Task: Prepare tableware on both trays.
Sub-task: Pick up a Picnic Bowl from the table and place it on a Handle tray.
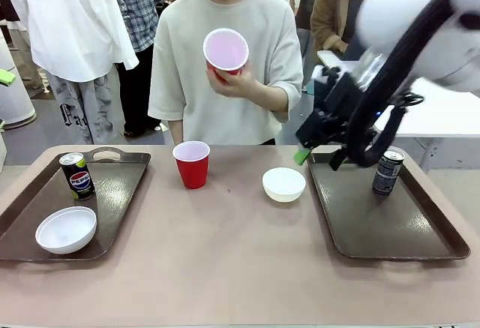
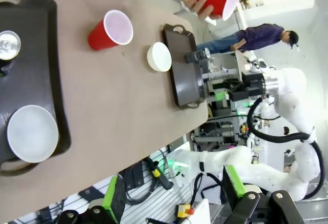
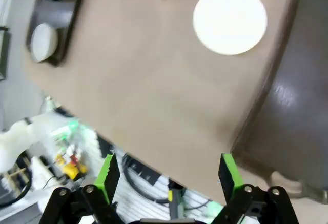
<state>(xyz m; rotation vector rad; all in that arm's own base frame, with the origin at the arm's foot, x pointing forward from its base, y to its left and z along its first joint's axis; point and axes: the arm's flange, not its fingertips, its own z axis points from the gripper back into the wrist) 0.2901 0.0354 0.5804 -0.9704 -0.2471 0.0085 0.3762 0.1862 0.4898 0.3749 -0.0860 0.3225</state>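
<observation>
The left tray [image 1: 120, 182] carries a Pepsi can [image 1: 77, 176] and a white bowl [image 1: 66, 230]. One red cup [image 1: 192, 164] and a second white bowl [image 1: 283, 184] stand on the tabletop between the trays. On the right tray [image 1: 375, 227] a dark can [image 1: 388, 171] stands at the far side. The person holds another red cup [image 1: 226, 52] tilted at chest height. My right gripper [image 1: 304, 154] hangs open above the right tray's far left corner, near the bowl [image 3: 230, 19]. My left gripper [image 2: 171, 193] is open and empty, high off the table's side.
The tan tabletop [image 1: 225, 253] is bare in the middle and front. Other people stand behind the person. The right arm's cables [image 1: 371, 118] hang over the right tray's far edge, close to the dark can.
</observation>
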